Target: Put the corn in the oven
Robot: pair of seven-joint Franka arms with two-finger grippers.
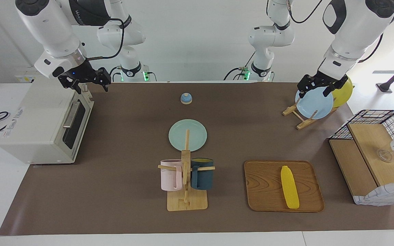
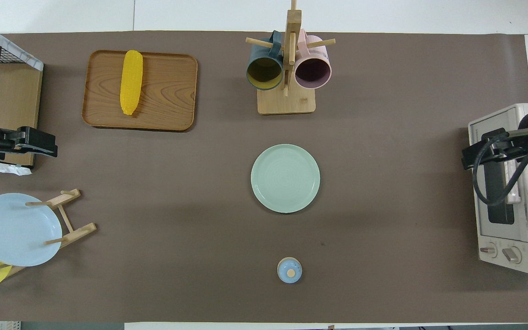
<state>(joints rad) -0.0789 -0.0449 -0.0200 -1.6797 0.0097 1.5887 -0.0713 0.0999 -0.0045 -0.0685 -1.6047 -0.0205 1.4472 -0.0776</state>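
Observation:
The corn [image 1: 289, 188] [image 2: 131, 82], a bright yellow cob, lies alone on a wooden tray [image 1: 265, 184] [image 2: 167, 91] toward the left arm's end of the table. At the right arm's end stands the cream oven [image 1: 43, 126] [image 2: 511, 192], its dark glass door shut. My right gripper [image 1: 91, 85] [image 2: 470, 153] hangs open and empty over the oven's top front edge. Above the plate rack, well apart from the corn, my left gripper [image 1: 314, 90] [image 2: 48, 143] is open and holds nothing.
A plate rack [image 1: 299, 118] [image 2: 69, 215] holds a blue and a yellow plate. A wire-basket wooden shelf [image 1: 371, 150] stands beside the tray. Mid-table are a mug rack [image 1: 186, 201] with two mugs, a green plate [image 1: 187, 135] and a small blue bell [image 1: 186, 98].

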